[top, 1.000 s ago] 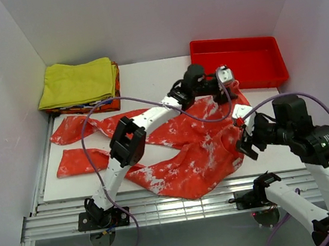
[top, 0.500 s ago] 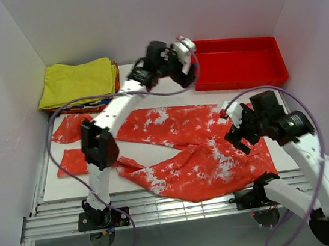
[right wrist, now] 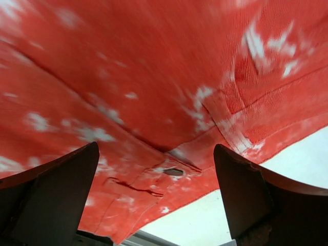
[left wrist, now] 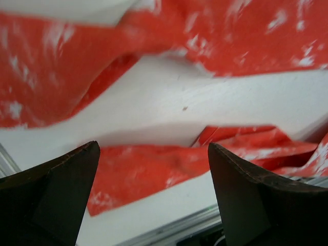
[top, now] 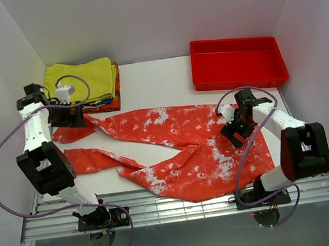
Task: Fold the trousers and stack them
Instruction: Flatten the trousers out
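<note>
The red-orange trousers [top: 185,138] with white blotches lie spread on the white board, waist at the right, two legs running left. My left gripper [top: 70,117] is open and empty above the far leg's end at the left; its wrist view shows both legs [left wrist: 143,174] below the spread fingers. My right gripper [top: 236,127] is open and empty over the waist; its wrist view shows the waistband with a buttonhole [right wrist: 174,171] between the fingers.
A folded yellow garment [top: 77,81] lies on a stack at the back left. A red plastic tray [top: 236,62] stands at the back right. The white board [top: 147,83] ends at a metal rail [top: 163,208] in front. White walls close in both sides.
My left arm has swung from the trousers' waist at the right, past the tray, to the far left leg end. My right gripper has dropped onto the waist. The trousers now lie flatter.
</note>
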{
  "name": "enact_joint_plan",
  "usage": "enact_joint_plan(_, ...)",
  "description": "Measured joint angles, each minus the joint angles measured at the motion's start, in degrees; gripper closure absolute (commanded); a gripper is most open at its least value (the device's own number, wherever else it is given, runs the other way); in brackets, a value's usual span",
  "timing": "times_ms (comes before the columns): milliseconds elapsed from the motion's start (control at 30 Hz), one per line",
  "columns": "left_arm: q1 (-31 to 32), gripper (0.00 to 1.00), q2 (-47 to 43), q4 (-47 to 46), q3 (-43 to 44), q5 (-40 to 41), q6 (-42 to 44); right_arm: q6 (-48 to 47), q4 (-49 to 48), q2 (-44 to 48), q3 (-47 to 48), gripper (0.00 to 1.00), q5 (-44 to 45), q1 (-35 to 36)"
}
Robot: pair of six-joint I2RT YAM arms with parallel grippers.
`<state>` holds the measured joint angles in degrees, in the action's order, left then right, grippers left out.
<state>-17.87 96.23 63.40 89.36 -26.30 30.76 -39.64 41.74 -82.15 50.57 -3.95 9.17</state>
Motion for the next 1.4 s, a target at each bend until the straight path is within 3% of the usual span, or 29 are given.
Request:
enact_joint_plan(100,-8.7,0.03,2.4,5.9,0.0,-1.0,6.8,-3.0,-2.3,-4.0,-3.0,0.01,2.9,-6.3)
enact_joint_plan(233,-19.7,0.06,3.2,9.9,0.0,-2.5,16.7,-5.8,-2.3,-8.0,0.2,0.0,1.7,-15.0)
enact_joint_plan(367,-25.2,0.09,1.5,10.7,-4.7,-2.8,26.6,-8.1,-1.8,-11.2,3.7,0.0,1.8,-21.7)
enact_joint_plan(567,-25.5,0.06,-9.0,11.8,-20.3,-4.3,44.3,-10.8,1.7,-10.2,6.2,0.02,-1.9,-24.4)
enact_joint_plan(800,-25.2,0.03,-24.5,12.5,-35.9,-6.9,69.3,-12.7,13.5,-1.7,19.4,0.08,-16.2,-24.3)
enact_joint_plan(1000,-22.8,0.04,-19.7,7.6,-41.3,-5.9,75.5,-8.0,21.5,2.6,33.3,0.1,-27.5,-22.1)
enact_joint_plan(1100,-20.9,0.07,-17.1,2.2,-43.6,-5.6,75.1,-5.4,22.9,2.5,34.4,0.1,-30.3,-20.3)
enact_joint_plan(1133,-19.8,0.09,-16.8,-0.1,-44.9,-5.2,74.7,-4.7,23.1,2.4,33.8,0.1,-30.8,-19.7)
enact_joint_plan(1233,-14.4,0.3,-15.5,-6.2,-47.8,-3.4,72.3,-3.2,23.1,1.9,30.7,0.1,-31.2,-18.4)
enact_joint_plan(1267,-13.0,0.47,-14.6,-7.5,-47.9,-3.0,71.5,-3.0,22.9,1.9,29.4,0.1,-31.1,-18.1)
enact_joint_plan(1367,-10.6,0.67,-12.3,-9.1,-45.4,-2.5,68.0,-2.7,22.3,1.9,24.3,0.1,-29.4,-17.0)
enact_joint_plan(1400,-10.3,0.84,-11.0,-9.1,-44.0,-2.3,66.9,-2.8,21.4,2.0,22.1,0.1,-28.6,-16.7)
